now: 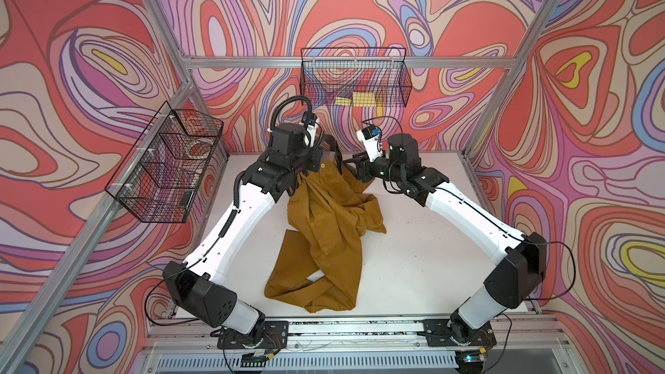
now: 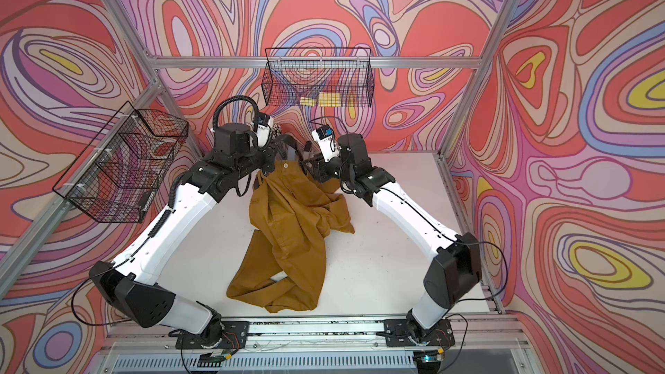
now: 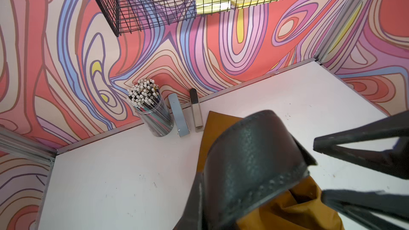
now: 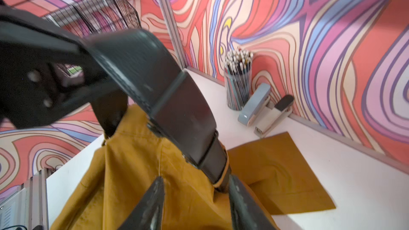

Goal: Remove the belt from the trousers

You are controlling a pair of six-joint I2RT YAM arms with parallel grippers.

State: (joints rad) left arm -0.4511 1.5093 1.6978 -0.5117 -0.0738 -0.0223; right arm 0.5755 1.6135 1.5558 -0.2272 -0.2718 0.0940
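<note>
Black textured belt (image 4: pixel 141 67) arches from your left hand (image 4: pixel 88 69), clamped on it, down beside your parted right hand (image 4: pixel 195 180), into the mustard cloth trousers (image 4: pixel 132 173).

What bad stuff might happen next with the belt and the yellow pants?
1. Only the left claw grips the belt; the right claw is open, so the strap might slip free.
2. The trousers hang from the belt, so pulling may drag them along instead of sliding it out.
3. One leg lies beside the beige stapler and pencil cup; dragged cloth might knock them over.
</note>
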